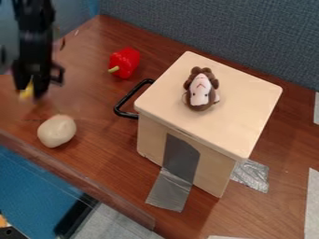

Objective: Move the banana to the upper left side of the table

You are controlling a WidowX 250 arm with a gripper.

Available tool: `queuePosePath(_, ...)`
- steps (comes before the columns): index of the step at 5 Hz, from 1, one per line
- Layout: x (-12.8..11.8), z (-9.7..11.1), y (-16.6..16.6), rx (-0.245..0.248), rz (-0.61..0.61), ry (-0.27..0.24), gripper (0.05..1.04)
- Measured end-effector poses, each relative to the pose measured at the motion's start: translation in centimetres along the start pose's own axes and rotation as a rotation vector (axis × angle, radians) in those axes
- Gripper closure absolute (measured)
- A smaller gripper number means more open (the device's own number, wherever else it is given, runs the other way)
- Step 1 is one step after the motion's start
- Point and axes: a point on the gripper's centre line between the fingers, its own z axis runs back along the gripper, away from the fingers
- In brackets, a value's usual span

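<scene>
A: Position of pincer (31,88)?
B: Upper left of view, at the end of the black arm (34,28), low over the worktop (100,126). Outline blurred.

A: State?
B: Closed about the banana (26,91); a yellow portion shows between the fingertips. Whether the fruit touches the wood below: cannot tell.

A: Nearby items?
B: Pale, rounded lump (57,131) below and slightly right of the pincer, near the front edge. Red pepper (125,62) to the right of the arm, stem pointing down and left.

A: Large object?
B: Light wooden box (230,105), upright, right of centre. Black handle (129,99) on its left side. Toy monkey head (201,88) on the top, face up. Grey tape (170,190) runs from the front face onto the worktop; a second strip (251,175) lies beside the box on the right.

A: Backdrop?
B: Grey-blue partition (249,37) along the rear.
</scene>
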Motion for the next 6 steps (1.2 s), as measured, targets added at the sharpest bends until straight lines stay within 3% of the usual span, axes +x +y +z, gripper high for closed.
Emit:
queuePosePath(1,3.5,2.5,0.2,-0.014,0.022,-0.073,0.747)
queuePosePath(3,8.2,0.8,-0.4,-0.086,0.001,-0.085,0.747)
queuePosePath(5,10.7,-1.4,-1.2,-0.143,-0.026,-0.096,0.747)
queuePosePath(6,11.3,-1.3,-1.4,-0.158,-0.046,-0.114,0.683)
